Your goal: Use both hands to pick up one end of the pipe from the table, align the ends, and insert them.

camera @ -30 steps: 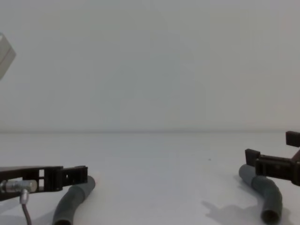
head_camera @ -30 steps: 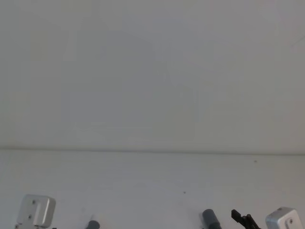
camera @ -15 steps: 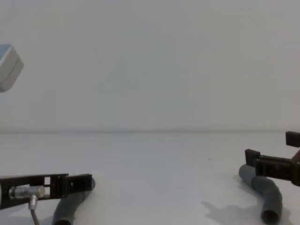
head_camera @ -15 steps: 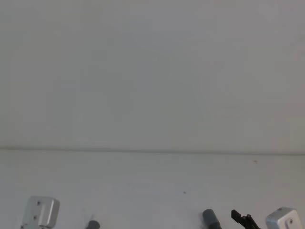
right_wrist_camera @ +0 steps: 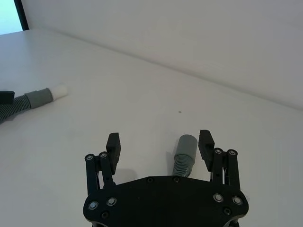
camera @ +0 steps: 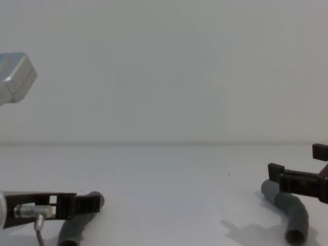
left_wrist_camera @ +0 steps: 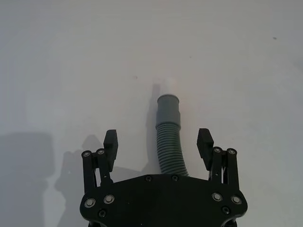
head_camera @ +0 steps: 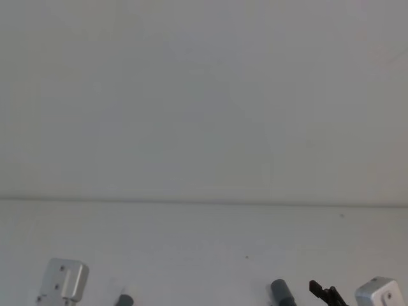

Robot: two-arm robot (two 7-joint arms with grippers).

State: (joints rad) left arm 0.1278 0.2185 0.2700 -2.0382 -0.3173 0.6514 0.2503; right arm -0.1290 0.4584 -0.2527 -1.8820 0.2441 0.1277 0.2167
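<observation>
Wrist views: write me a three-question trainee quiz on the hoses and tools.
1. True or false: the left tool is shut on the left hose.
2. Fill in: the right tool, by the right hose, is ___ (open or shut).
3. Which hose ends in a white tip? A: left hose. B: right hose. C: both.

Key: 1 false, its fingers are open on either side of the hose; 2 open; 3 A.
</observation>
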